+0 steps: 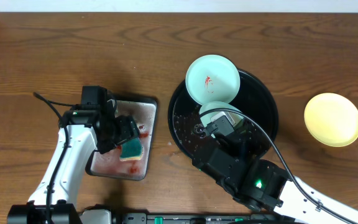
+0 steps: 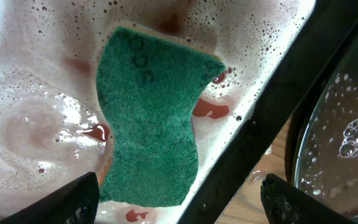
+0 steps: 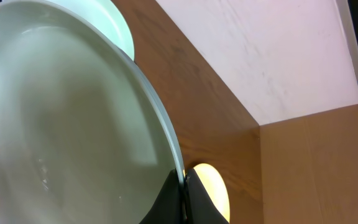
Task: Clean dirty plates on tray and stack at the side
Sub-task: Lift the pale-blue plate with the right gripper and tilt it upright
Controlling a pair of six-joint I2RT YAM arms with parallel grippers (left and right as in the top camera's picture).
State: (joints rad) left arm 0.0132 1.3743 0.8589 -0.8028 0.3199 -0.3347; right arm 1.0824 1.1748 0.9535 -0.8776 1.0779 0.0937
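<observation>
Right end effector grips mint plate at rim; left end effector gapes over sponge

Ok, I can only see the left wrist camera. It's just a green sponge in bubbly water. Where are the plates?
Observer: One mint plate with a red smear sits at the far edge of the black tray, overlapping its rim.
Operator: Is the other arm doing anything?
Observer: Yes. The right end effector is shut on the edge of a second mint plate and holds it tilted over the tray.
Operator: And the yellow one?
Observer: The yellow plate sits alone on the wood table, to the right of the tray.
</observation>
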